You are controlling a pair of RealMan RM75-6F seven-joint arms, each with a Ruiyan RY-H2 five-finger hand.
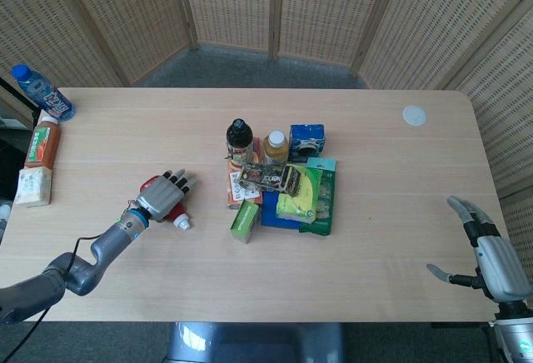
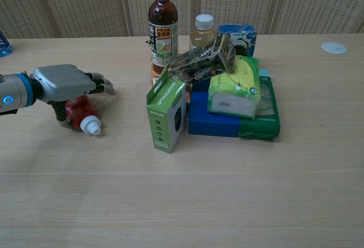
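The setting is a staged indoor test area, of the laboratory or studio type, not a home or a shop. Indicators:

- A plain light-wood counter (image 1: 375, 271) stands alone on grey floor (image 1: 250, 67).
- Folding woven-cane screens (image 1: 316, 9) enclose the counter on the far side and both flanks, blocking the room behind.
- Packaged groceries are heaped in one pile (image 1: 279, 186) at the centre; further bottles and cartons (image 1: 37, 142) line the left edge.
- A cable (image 1: 50, 275) trails along the robot's left arm.
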